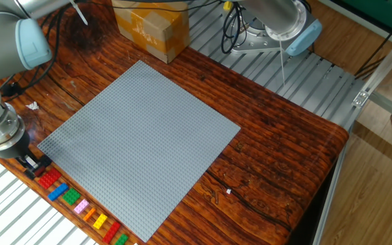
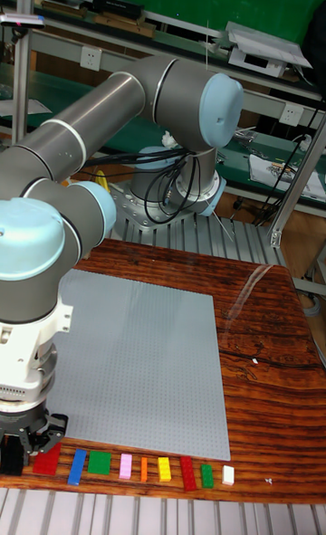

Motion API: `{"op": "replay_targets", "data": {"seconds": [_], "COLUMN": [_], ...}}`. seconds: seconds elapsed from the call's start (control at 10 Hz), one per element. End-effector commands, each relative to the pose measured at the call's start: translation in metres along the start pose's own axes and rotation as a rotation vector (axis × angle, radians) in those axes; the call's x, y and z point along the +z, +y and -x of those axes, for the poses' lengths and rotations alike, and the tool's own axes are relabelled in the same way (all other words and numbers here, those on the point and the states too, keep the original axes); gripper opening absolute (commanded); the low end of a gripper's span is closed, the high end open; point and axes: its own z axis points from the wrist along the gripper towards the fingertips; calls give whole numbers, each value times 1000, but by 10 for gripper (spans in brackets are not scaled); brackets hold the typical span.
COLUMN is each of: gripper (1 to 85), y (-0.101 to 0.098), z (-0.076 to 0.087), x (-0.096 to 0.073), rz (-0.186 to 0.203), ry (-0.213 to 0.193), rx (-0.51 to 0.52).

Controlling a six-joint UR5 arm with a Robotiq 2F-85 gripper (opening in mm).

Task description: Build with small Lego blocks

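Tall fixed view, white brick (image 2: 228, 474), row's end

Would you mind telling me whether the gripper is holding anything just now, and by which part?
The gripper is down over the black Lego block at the end of the row, its fingers at the block's sides. Whether it is actually gripped cannot be told.

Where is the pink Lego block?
In the tall fixed view, the pink block lies in the row along the table's front edge, between the green block and the thin orange block.
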Motion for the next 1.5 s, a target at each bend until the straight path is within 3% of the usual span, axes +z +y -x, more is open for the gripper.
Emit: {"op": "replay_targets", "data": {"seconds": [0.0, 0.4, 0.7, 1.1, 1.4], "gripper": [287, 107, 27, 10, 10], "y": [-4, -5, -6, -9, -8], "z": [1, 1, 6, 11, 2], "x": [-1, -5, -8, -14, -23], "rz": [-10, -36, -41, -49, -53], "ry": [-2, 9, 9, 5, 19], "rx": [18, 67, 86, 88, 105]}}
